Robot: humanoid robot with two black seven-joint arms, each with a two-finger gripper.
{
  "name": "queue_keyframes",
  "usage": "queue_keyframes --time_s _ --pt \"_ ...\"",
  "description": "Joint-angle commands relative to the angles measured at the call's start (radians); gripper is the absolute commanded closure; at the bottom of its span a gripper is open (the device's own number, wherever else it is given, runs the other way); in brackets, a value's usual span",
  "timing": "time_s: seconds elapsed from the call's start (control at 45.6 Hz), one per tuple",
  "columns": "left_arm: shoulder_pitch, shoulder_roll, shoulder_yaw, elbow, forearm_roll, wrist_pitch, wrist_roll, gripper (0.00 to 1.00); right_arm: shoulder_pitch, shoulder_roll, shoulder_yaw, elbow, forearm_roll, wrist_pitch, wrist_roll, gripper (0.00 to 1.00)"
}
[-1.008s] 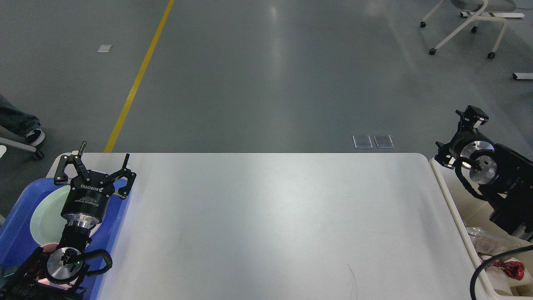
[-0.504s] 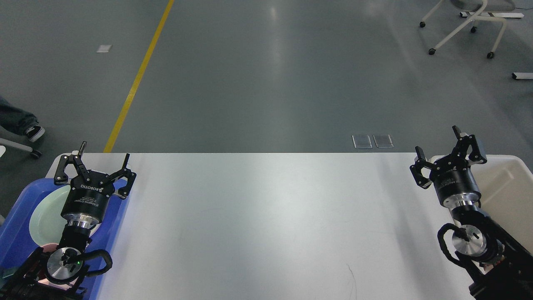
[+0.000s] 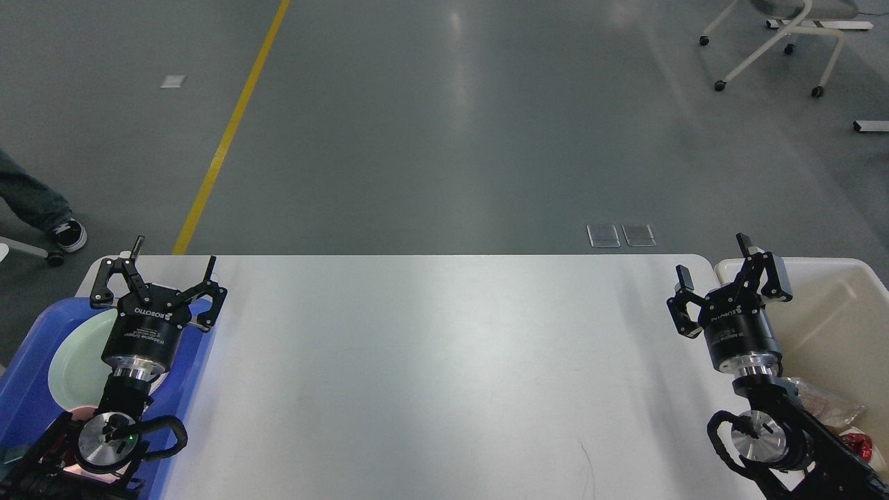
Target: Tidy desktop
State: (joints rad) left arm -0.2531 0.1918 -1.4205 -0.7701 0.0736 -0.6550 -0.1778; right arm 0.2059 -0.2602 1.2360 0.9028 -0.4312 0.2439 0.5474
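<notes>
The desktop [image 3: 444,361] is a wide white tabletop with rounded corners and a bare surface. My left gripper [image 3: 173,253] is open and empty at the table's far left corner, above the blue tray [image 3: 28,389]. My right gripper [image 3: 714,258] is open and empty at the table's far right edge, beside the cream bin [image 3: 833,319].
The blue tray holds a pale green plate [image 3: 76,364]. The cream bin holds a clear wrapper [image 3: 823,403] and a red wrapper [image 3: 858,444]. A person's shoe [image 3: 69,235] and a chair base [image 3: 771,42] are on the grey floor beyond the table.
My right arm has swung from over the bin to the table's right edge, its gripper now upright and open. The left arm has not moved. The person's foot shifted.
</notes>
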Motion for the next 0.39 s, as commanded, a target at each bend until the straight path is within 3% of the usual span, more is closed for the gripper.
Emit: queue_keyframes --time_s 0.0,0.373 --pt "0.000 0.000 0.000 0.000 0.000 0.000 0.000 0.04 0.003 0.001 -0.006 -0.005 0.003 0.002 -0.001 0.00" --pt "0.000 0.000 0.000 0.000 0.000 0.000 0.000 0.04 -0.007 0.029 -0.006 -0.007 0.065 0.000 -0.001 0.00"
